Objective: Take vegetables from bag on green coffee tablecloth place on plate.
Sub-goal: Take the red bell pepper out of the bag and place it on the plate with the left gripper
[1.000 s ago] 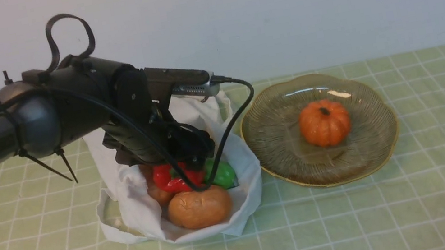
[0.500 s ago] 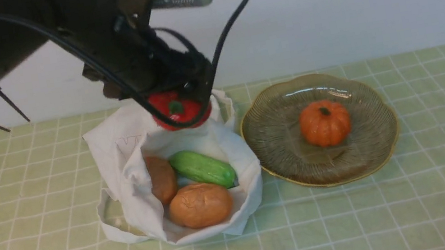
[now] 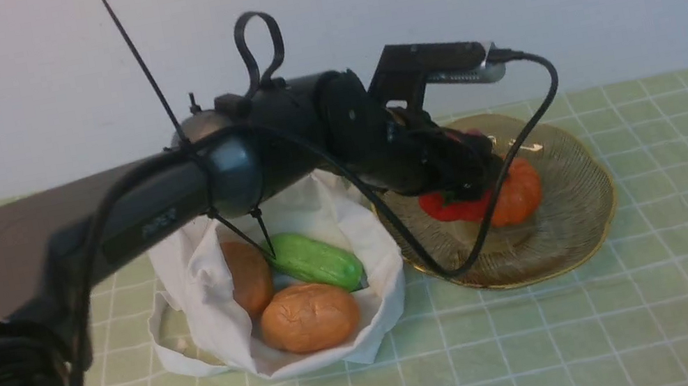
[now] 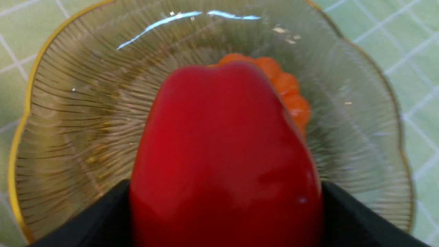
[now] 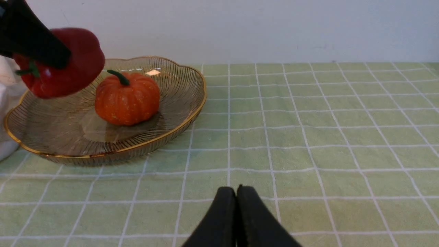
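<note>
While hovering over plate (image 3: 577,230), red pepper (image 4: 226,154), between claw's (image 4: 224,206) fingertips (image 4: 103,212)

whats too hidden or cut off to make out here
- Pepper's stem: left wrist view, turned away behind its body.
- Plate's near-left rim: front view, partly behind the cable.
- Bag's contents: right wrist view, cut off by the picture edge.
- Lettering on arm: front view, blurred.

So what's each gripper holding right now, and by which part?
Left gripper: red bell pepper, gripped across the sides of its body, not by the stem. Right gripper: nothing, fingertips together.
</note>
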